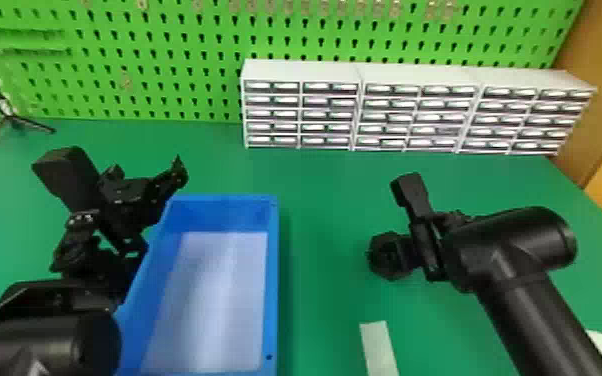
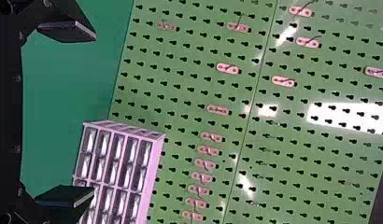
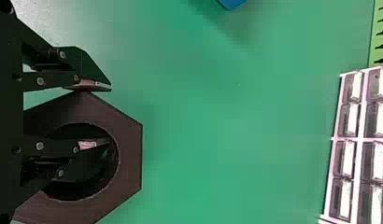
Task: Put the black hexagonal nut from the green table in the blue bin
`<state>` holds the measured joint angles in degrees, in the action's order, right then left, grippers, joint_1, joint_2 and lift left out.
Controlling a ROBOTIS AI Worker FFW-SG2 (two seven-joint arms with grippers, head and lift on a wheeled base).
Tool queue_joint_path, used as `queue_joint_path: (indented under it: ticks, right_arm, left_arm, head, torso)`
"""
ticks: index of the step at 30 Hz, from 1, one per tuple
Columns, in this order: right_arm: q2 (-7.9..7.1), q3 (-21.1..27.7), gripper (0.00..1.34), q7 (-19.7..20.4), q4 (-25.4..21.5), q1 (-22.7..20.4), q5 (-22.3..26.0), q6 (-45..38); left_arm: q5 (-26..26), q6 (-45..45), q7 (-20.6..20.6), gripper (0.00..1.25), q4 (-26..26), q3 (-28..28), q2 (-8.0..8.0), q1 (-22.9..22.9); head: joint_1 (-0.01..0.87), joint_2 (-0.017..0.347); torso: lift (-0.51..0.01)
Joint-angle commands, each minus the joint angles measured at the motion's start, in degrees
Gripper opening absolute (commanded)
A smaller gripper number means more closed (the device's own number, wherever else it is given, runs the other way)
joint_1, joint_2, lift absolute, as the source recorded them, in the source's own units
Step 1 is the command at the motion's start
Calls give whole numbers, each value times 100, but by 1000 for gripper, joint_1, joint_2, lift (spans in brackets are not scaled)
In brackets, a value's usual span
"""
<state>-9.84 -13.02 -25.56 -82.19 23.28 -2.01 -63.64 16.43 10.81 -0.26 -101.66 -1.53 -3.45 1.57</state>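
In the head view my right gripper (image 1: 405, 254) is right of the blue bin (image 1: 274, 280), holding the black hexagonal nut (image 1: 384, 270). The right wrist view shows the right gripper (image 3: 109, 114) with one finger inside the hole of the nut (image 3: 130, 158) and the other against its outer side, clamping the nut's wall. Over the bin's left edge stands my left gripper (image 1: 160, 209); in the left wrist view this gripper (image 2: 92, 113) is open, with nothing between its fingers.
White drawer cabinets (image 1: 422, 80) stand at the back of the green table (image 1: 325, 190), before a green pegboard (image 1: 155, 65). A pale strip (image 1: 379, 347) lies near the front, right of the bin. A small tripod (image 1: 7, 117) is at back left.
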Motion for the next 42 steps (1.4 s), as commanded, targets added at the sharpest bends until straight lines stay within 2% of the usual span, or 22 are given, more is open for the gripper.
queue_joint_path:
  ticks: [1, 13, 24, 34, 37, 42]
  right_arm:
    - [0, -16, 348, -1, 1, -8, -10, 62]
    - [18, 1, 324, -1, -8, -43, -27, 124]
    - [0, 230, 324, -1, -403, -131, -502, 414]
    - [35, 1003, 324, -1, -843, -474, -704, 1574]
    - [79, 1223, 324, 8, -966, -597, -704, 2154]
    - [237, 1724, 324, 16, -1107, -843, -572, 3279]
  left_arm:
    - [9, 0, 0, 1123, -3, -5, -7, -8]
    - [9, 0, 0, 1123, -3, -5, -7, -17]
    - [18, 0, 0, 1123, -3, -14, -7, -25]
    - [26, 0, 0, 1123, -3, -23, -7, -34]
    - [26, 0, 0, 1123, -3, -23, -7, -43]
    - [18, 0, 0, 1123, -3, -32, 2, -43]
  head:
    - [692, 8]
    - [692, 8]
    - [692, 8]
    - [692, 8]
    - [692, 8]
    - [692, 8]
  torso:
    - [-97]
    - [-97]
    - [-97]
    - [-97]
    - [-97]
    - [-97]
